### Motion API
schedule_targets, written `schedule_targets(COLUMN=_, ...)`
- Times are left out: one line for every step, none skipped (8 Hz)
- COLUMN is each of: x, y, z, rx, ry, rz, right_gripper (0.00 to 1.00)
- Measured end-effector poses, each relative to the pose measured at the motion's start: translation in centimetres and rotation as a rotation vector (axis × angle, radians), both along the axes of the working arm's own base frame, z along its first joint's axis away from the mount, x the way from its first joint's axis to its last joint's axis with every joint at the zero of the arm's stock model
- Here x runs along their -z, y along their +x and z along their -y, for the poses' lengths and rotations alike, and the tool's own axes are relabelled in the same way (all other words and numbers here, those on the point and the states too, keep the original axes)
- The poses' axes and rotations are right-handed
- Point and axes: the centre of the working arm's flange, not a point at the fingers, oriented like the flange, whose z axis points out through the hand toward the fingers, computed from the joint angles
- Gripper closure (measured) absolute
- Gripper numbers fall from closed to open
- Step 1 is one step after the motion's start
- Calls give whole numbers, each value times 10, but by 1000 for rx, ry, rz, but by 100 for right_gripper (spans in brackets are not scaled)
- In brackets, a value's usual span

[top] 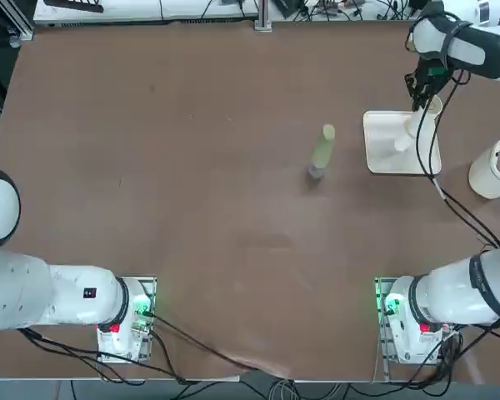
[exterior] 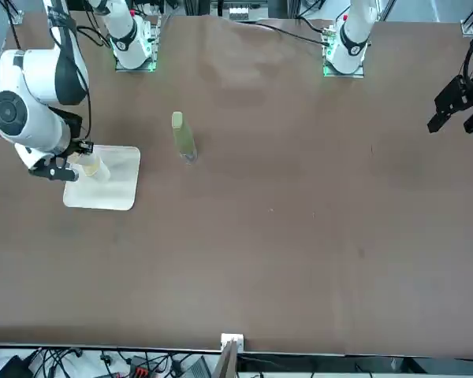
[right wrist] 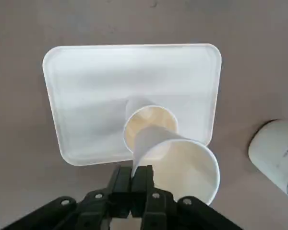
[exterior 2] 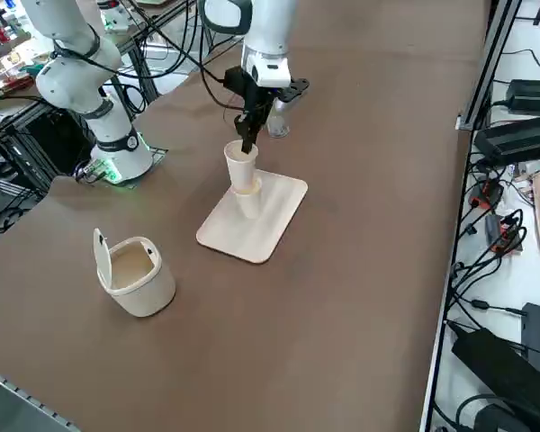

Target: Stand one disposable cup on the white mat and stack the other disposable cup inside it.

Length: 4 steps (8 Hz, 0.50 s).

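One disposable cup (right wrist: pixel 146 125) stands upright near the middle of the white mat (right wrist: pixel 86 96). My right gripper (right wrist: pixel 137 173) is shut on the rim of the other disposable cup (right wrist: pixel 182 163). It holds that cup tilted, just above the standing one, with its base at the lower cup's mouth. From the right side the held cup (exterior 2: pixel 240 165) hangs under the gripper (exterior 2: pixel 246 144), over the lower cup (exterior 2: pixel 250 203) on the mat (exterior 2: pixel 274 225). From overhead the gripper (top: pixel 420 102) is over the mat (top: pixel 382 154) at the table's far right.
A white lidded bin (exterior 2: pixel 135 274) stands on the table to the right of the mat, also in the top view as the bin (top: pixel 493 169). A greenish bottle (top: pixel 321 152) stands left of the mat. Cables trail from the arm across the mat's right edge.
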Motion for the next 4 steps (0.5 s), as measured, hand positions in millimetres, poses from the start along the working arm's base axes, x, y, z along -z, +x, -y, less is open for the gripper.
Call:
schedule_targets(x=7, y=-1, z=0, rx=-2, ry=2, rz=3, right_gripper=98)
schedule_targets(x=11, y=-1, z=0, rx=-3, ry=3, rz=3, right_gripper=98)
schedule_targets(x=13, y=-1, z=0, rx=-3, ry=4, rz=5, right_gripper=96)
schedule_targets(x=14, y=-1, z=1, rx=-2, ry=4, rz=5, right_gripper=94)
